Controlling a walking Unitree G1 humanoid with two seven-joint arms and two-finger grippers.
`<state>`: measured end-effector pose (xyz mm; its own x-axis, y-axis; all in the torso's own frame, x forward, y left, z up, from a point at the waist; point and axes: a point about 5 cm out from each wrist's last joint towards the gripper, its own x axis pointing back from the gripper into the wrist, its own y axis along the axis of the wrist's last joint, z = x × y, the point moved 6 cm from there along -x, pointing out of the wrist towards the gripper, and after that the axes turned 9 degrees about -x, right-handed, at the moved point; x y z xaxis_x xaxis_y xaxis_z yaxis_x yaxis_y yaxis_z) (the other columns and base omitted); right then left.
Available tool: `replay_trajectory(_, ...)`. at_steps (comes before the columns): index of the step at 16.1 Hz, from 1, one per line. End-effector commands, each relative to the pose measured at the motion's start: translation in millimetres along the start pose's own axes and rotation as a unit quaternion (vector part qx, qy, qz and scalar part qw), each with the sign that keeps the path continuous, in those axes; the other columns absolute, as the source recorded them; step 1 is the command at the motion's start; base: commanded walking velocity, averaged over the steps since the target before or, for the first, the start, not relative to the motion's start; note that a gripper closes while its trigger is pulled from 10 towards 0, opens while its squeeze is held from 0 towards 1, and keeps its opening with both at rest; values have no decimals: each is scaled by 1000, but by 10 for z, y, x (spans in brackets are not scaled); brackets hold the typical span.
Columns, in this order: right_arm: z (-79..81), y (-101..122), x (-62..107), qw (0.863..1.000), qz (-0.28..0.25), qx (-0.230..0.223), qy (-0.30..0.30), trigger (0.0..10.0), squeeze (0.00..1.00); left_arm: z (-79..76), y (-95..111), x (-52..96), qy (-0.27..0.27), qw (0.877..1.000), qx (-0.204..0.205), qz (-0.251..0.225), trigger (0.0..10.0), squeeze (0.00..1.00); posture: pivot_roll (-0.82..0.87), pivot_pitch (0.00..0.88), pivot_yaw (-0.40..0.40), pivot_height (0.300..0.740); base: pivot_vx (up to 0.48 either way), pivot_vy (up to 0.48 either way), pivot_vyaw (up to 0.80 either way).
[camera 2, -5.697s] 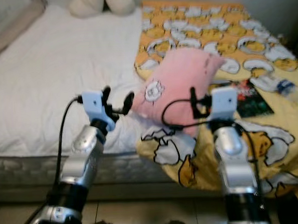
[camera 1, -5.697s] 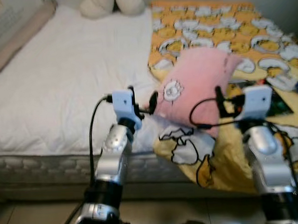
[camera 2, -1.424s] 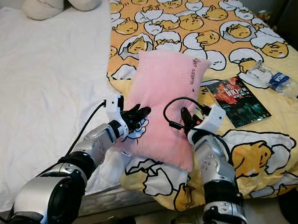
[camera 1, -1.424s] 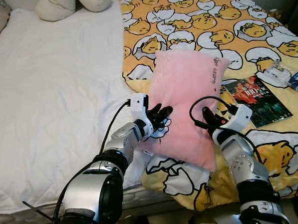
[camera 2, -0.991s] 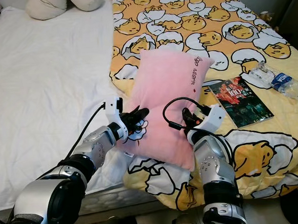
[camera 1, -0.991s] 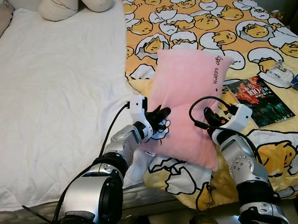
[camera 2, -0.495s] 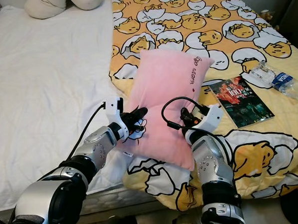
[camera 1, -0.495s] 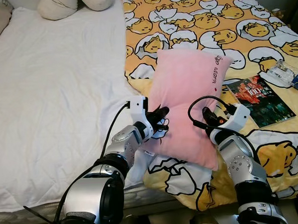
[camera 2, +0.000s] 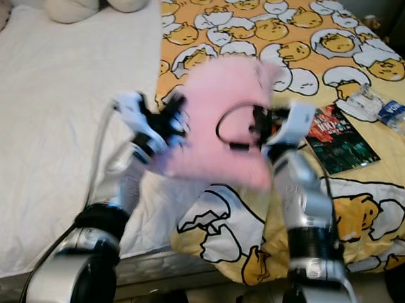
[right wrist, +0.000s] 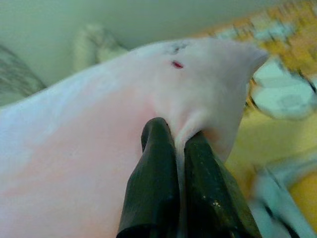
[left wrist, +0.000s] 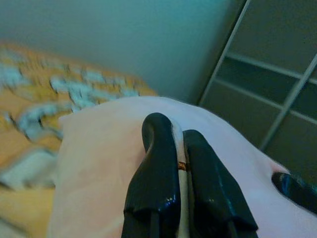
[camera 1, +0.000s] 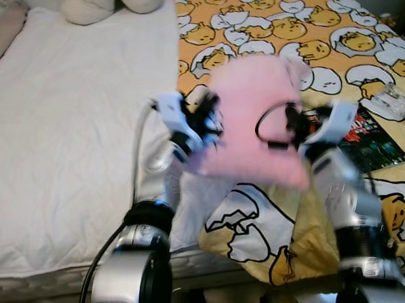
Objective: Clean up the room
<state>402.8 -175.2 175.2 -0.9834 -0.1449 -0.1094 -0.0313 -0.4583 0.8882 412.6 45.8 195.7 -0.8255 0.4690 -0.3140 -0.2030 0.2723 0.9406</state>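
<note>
White sheet [camera 1: 72,117] to the left. Left gripper [camera 1: 204,117] pinching pink pillow [camera 1: 255,115] at its left edge, fingers pressed on fabric. Pillow raised off yellow blanket [camera 1: 270,26], blurred. Right gripper [camera 1: 293,123] nipping the right edge likewise. Book [camera 1: 375,142] beyond. Probably mid-carry; next, swinging pillow toward bed head, both grips kept level.
</note>
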Motion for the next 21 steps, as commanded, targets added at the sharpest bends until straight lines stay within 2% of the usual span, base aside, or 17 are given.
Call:
replay_trajectory(1, 6, 230, -10, 999, -31, 12, 2, 0, 0, 72, 211, 35, 24, 999, -13, -34, 0, 0, -121, 2, 59, 718, 0, 0, 0)
replay_trajectory(3, 3, 218, -57, 999, -28, 16, 3, 0, 0, 123, 221, 130, 40, 998, -41, -34, 0, 0, -98, 0, 46, 718, 0, 0, 0)
replay_trajectory(7, 74, -28, -112, 1000, 2, 14, 12, 0, 0, 89, 94, 243, 49, 997, -57, -1, 0, 0, -64, 0, 26, 718, 0, 0, 684)
replay_trajectory(9, 71, -98, -110, 1000, 12, 16, 8, 0, 0, 160, 86, 257, 53, 996, -66, 10, 0, 0, -56, 0, 22, 718, 0, 0, 0)
replay_trajectory(10, 104, -133, -103, 999, 15, 28, 14, 0, 0, 202, 74, 267, 54, 996, -65, 15, 0, 0, -56, 0, 24, 718, 0, 476, 0)
replay_trajectory(16, 159, -199, -93, 999, 17, 23, 26, 0, 0, 199, -57, 293, 53, 995, -72, 46, 0, 0, -65, 0, 33, 718, 0, 480, 0)
replay_trajectory(21, 129, -225, -75, 999, 17, 19, 26, 0, 0, 171, -48, 249, 50, 996, -65, 44, 0, 0, -74, 0, 41, 718, 0, 477, 0)
